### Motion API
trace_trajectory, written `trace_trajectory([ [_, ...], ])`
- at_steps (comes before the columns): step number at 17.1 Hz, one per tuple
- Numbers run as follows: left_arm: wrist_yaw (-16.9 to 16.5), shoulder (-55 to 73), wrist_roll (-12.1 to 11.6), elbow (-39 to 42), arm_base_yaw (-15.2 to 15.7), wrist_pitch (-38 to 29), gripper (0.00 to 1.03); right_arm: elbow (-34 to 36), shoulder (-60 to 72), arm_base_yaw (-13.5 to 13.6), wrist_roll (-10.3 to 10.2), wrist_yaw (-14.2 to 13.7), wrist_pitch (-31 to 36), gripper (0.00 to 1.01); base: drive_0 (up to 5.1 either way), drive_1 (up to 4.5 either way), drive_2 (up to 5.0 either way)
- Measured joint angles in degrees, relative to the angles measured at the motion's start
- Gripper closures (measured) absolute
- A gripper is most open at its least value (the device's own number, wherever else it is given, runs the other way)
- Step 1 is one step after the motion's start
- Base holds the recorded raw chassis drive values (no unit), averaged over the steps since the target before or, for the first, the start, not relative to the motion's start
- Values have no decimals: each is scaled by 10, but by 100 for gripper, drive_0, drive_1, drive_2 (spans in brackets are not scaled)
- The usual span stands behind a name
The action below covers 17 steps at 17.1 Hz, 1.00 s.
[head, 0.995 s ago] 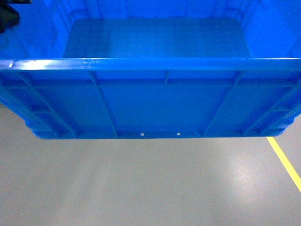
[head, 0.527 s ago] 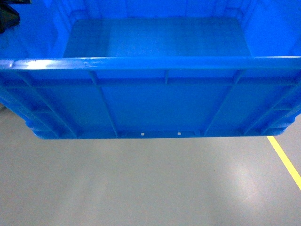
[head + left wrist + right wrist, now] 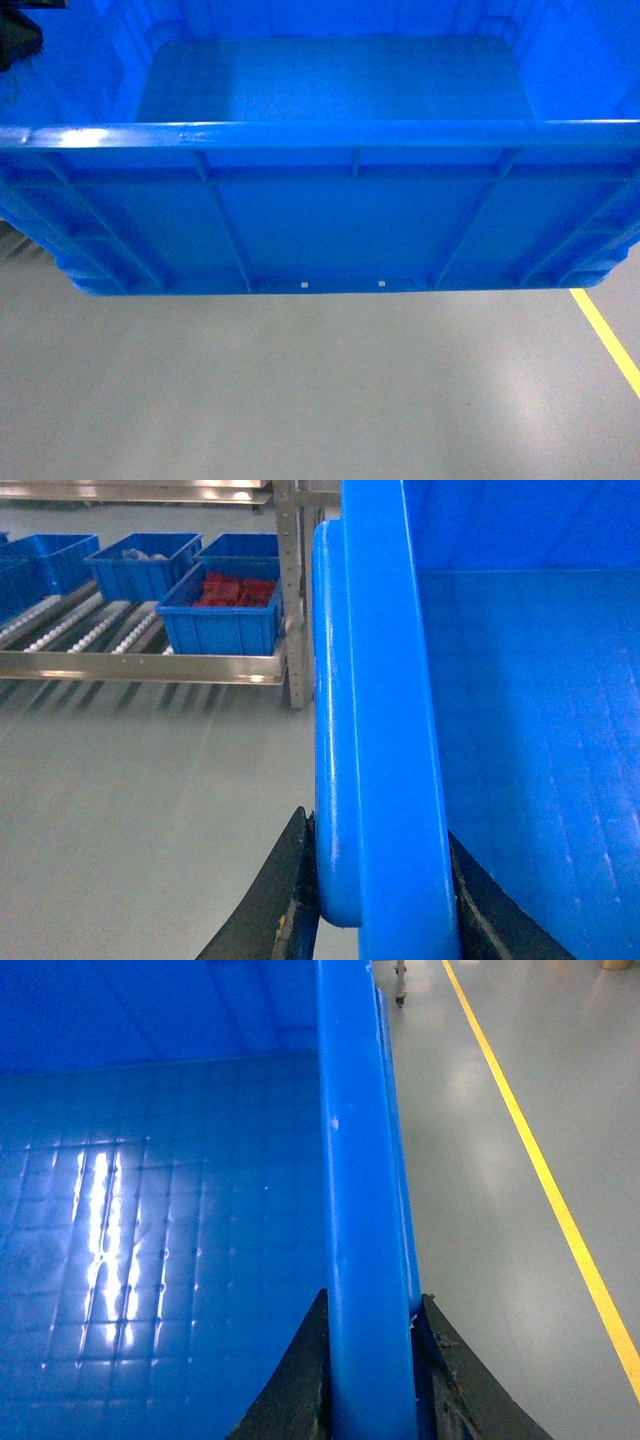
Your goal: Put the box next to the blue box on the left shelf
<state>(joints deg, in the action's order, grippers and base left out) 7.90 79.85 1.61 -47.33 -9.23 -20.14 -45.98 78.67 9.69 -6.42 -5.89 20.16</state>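
Presently, markings: no brand, label or legible writing shows on any item; two small white squares sit on the lower edge of the box's near wall.
Box (image 3: 340,220): one large bright blue crate, thick rim, vertical and diagonal ribs on the near wall, smooth floor; it fills the upper half of the head view, raised clear of the grey floor (image 3: 300,390).
Left gripper (image 3: 375,905): two dark fingers (image 3: 265,905) closed onto the box's left rim, one outside and one inside the wall.
Right gripper (image 3: 370,1380): two dark fingers (image 3: 295,1380) clamped on the box's right rim, one on each side of the wall.
Left shelf (image 3: 110,630): grey metal deck with rails of small white rollers, far left in the left wrist view, well apart from the box.
Smaller blue trays (image 3: 220,610): at least four on the shelf; the nearest holds red items, contents otherwise unclear.
Floor line (image 3: 540,1170): one yellow stripe, right of the box.
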Motion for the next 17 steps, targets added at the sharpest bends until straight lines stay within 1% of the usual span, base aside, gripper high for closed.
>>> trace_trajectory([
  [17,-1,0,0,0,0,1,81,0,0,0,0,0,1,87,1,433,-430],
])
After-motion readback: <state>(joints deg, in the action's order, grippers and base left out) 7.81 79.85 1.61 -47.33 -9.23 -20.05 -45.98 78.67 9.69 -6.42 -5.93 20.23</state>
